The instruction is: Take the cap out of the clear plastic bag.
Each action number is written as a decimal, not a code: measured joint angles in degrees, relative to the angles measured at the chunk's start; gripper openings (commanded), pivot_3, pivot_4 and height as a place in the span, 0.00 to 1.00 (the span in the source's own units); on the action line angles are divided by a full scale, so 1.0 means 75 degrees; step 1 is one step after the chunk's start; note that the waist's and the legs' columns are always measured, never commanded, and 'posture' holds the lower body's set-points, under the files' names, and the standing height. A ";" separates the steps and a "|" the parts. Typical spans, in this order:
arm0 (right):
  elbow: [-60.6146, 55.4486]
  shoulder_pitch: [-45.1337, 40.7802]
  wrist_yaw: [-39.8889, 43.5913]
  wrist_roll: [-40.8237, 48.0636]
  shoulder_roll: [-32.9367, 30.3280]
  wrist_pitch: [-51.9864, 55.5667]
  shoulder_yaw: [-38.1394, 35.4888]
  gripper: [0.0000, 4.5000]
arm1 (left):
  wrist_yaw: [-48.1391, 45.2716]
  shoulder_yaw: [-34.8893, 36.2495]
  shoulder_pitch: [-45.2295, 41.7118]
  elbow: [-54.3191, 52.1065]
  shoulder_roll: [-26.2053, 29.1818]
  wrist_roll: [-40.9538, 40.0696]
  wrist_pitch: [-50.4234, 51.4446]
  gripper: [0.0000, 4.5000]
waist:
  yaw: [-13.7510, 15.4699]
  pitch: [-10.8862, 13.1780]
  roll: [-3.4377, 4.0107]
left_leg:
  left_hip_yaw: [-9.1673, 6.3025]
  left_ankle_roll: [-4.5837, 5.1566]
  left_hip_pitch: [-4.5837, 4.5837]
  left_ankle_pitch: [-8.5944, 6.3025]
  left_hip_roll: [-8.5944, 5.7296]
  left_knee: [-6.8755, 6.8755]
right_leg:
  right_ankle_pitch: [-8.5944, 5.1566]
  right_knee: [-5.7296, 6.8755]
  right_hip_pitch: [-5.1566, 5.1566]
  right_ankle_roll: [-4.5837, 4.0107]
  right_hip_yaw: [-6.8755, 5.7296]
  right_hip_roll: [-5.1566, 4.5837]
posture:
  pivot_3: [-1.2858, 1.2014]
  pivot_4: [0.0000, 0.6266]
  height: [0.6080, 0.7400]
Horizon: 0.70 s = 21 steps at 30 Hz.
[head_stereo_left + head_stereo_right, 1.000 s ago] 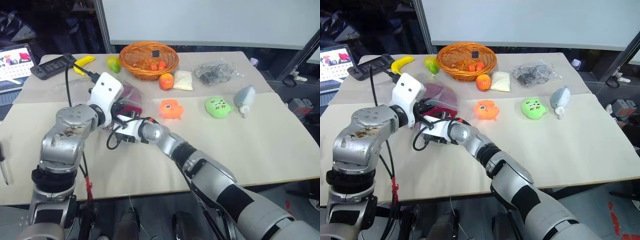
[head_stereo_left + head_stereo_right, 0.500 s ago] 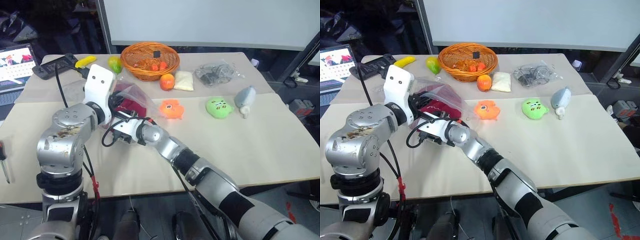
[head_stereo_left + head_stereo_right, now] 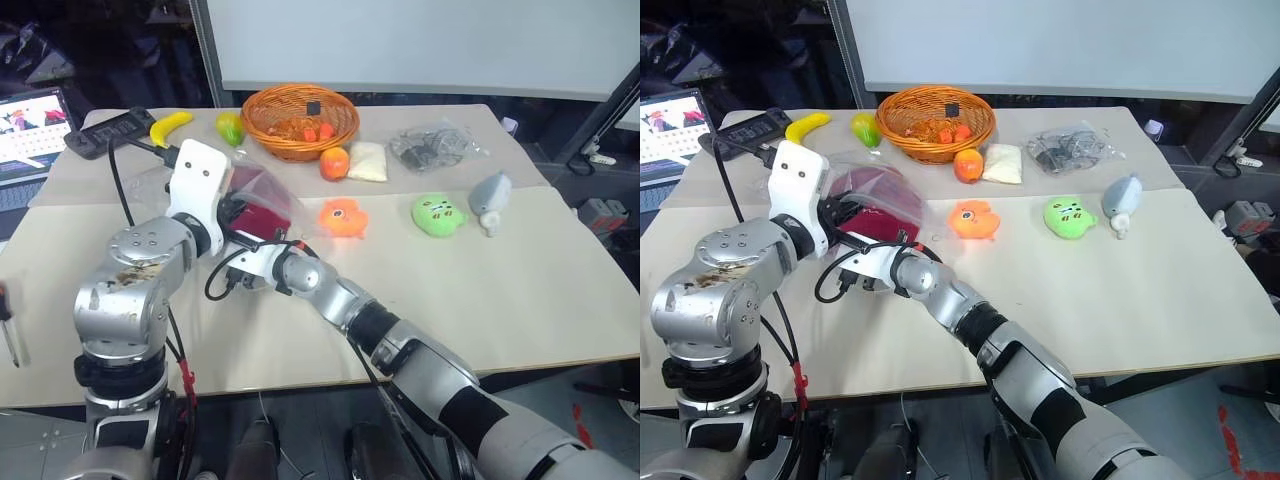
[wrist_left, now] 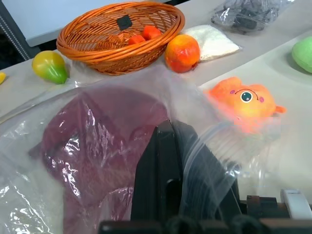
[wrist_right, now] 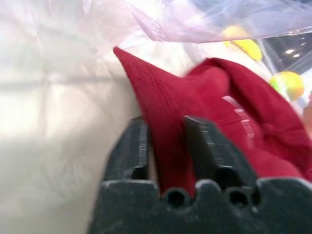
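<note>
The maroon cap (image 3: pixel 875 190) lies inside the clear plastic bag (image 3: pixel 262 182) at the table's left, below the basket. In the left wrist view the cap (image 4: pixel 97 141) shows through the crinkled film, and my left gripper (image 4: pixel 168 129) is shut on the bag's edge (image 4: pixel 207 146), holding it up off the table. My right gripper (image 3: pixel 243 262) reaches into the bag's mouth from the near side. In the right wrist view it (image 5: pixel 165 124) is closing on a fold of the cap's red fabric (image 5: pixel 219 97).
An orange wicker basket (image 3: pixel 300 120) stands behind the bag, with a peach (image 3: pixel 334 162) and a white pouch (image 3: pixel 367 160) beside it. Orange (image 3: pixel 343 217), green (image 3: pixel 438 214) and grey (image 3: pixel 488 195) plush toys lie to the right. A small bag of cables (image 3: pixel 432 145), a banana (image 3: pixel 168 127) and a black device (image 3: pixel 105 132) sit at the back.
My right gripper's fingers are closing on the cap's fabric. The left wrist has rolled a little with the bag's edge still in it. Both hands stay in about the same place.
</note>
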 measured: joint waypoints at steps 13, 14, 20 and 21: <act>-0.1631 0.1128 0.0482 0.0320 -0.0152 0.0100 -0.0647 0.01 | 0.0021 -0.0269 0.0008 -0.0425 0.0051 -0.0279 -0.0320 0.00 | -0.0024 -0.0003 -0.0004 | -0.0001 -0.0004 0.0023 -0.0003 0.0002 -0.0001 | 0.0000 -0.0011 0.0030 0.0000 0.0000 0.0001 | 0.52 0.24 1.00; -0.1952 0.1311 0.0631 0.0391 -0.0175 0.0267 -0.0728 0.01 | 0.0020 -0.0316 0.0016 -0.0439 0.0048 -0.0303 -0.0361 0.00 | -0.0029 -0.0003 -0.0004 | -0.0001 -0.0004 0.0023 -0.0003 0.0001 -0.0002 | 0.0000 -0.0010 0.0029 0.0000 0.0001 0.0001 | 0.52 0.24 1.00; -0.4525 0.2417 0.1767 0.1185 -0.0801 0.2189 -0.1101 0.01 | -0.0049 -0.0427 0.0077 -0.0611 0.0285 -0.0628 -0.0766 0.00 | 0.0010 -0.0004 -0.0005 | -0.0009 -0.0004 0.0042 -0.0003 0.0001 0.0006 | -0.0001 -0.0017 0.0061 0.0001 -0.0008 0.0002 | 0.52 0.24 1.00; -0.4731 0.2440 0.1803 0.1282 -0.0860 0.2461 -0.1193 0.01 | -0.0065 -0.0418 0.0114 -0.0628 0.0357 -0.0694 -0.0839 0.00 | 0.0014 -0.0004 -0.0005 | -0.0010 -0.0004 0.0054 -0.0003 0.0001 0.0005 | -0.0002 -0.0018 0.0072 0.0001 -0.0008 0.0002 | 0.52 0.24 1.00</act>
